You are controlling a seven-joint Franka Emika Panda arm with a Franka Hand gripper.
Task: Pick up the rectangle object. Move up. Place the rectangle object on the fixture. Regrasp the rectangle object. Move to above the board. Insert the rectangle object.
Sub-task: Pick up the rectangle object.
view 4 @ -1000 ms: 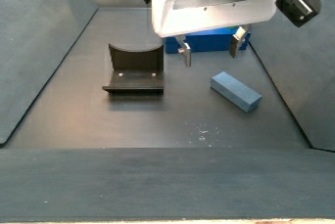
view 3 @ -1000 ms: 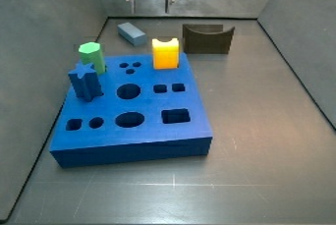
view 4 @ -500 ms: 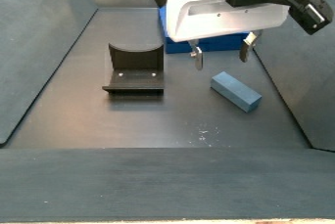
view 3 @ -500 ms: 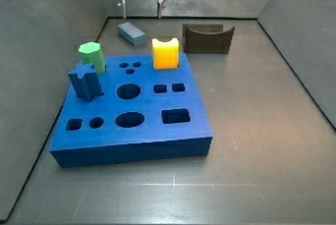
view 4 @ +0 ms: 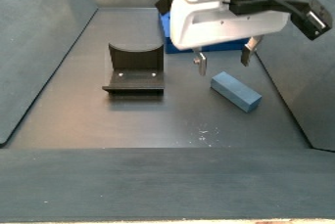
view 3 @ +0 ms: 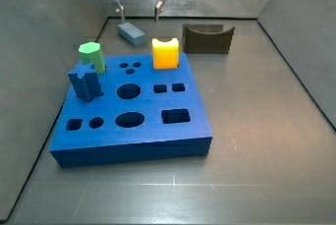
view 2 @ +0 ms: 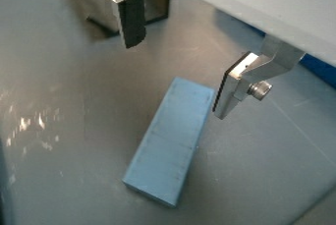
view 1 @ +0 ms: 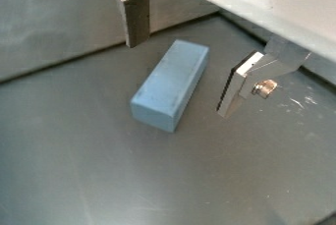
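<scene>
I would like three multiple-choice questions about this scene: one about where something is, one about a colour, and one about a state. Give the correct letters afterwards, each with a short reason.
1. Where is the rectangle object?
A. flat on the floor under the hand
B. in the fixture's notch
C. in a hole of the board

2. What colour is the arched piece on the board's far edge?
A. red
B. yellow
C. white

3. What is the state of the hand?
A. shut on the block
B. open, holding nothing
C. shut on nothing

Answers:
1 A: the rectangle object lies flat on the grey floor, away from the fixture and the board.
2 B: the arched piece is yellow in a side view.
3 B: both wrist views show the hand with its fingers apart on either side of the block, not touching it.
</scene>
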